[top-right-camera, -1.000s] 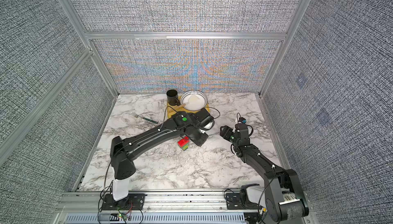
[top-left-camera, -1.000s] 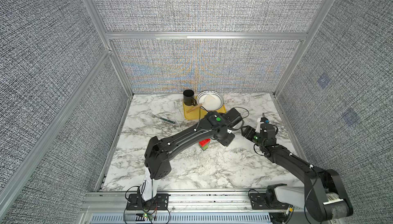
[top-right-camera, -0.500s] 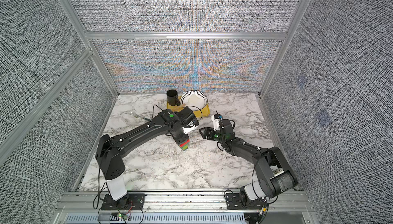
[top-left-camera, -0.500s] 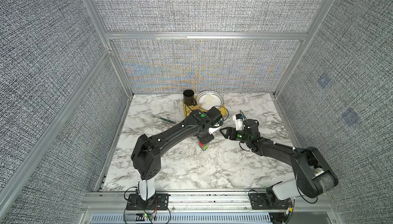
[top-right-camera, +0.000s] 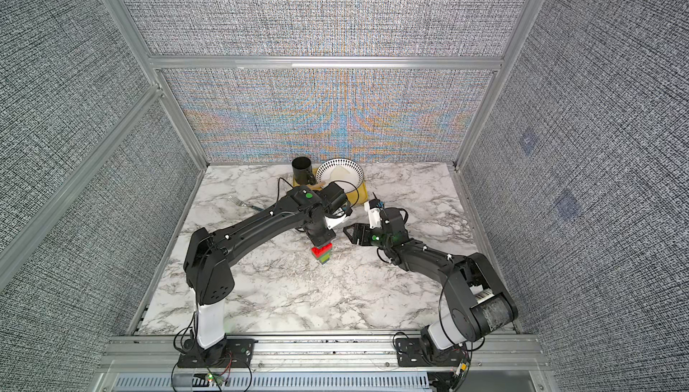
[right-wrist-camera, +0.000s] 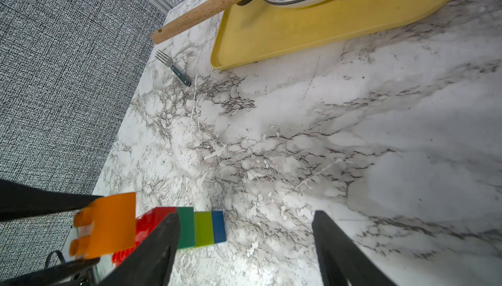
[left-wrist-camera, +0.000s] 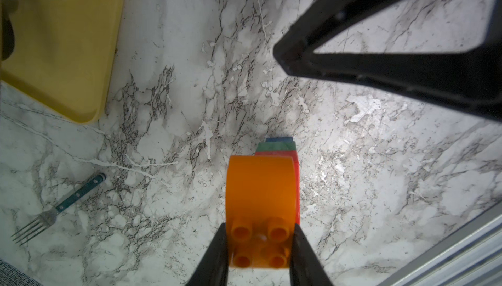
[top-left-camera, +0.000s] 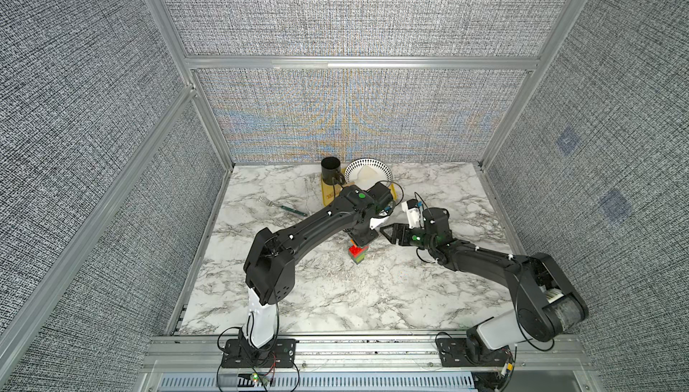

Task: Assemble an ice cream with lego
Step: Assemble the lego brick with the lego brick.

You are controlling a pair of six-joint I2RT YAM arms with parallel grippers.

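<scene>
Right jaws closer | ice cream (top-left-camera: 358,255) upright — blue down

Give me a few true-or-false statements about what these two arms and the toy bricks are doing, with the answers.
1. The left gripper holds an orange brick. True.
2. The right gripper is clamped on the stack. False: it is open and empty, beside the stack.
3. The fork lies in the tray. False: it lies on the table, apart from the tray.
4. The stack's bottom piece is a blue brick. True.
</scene>
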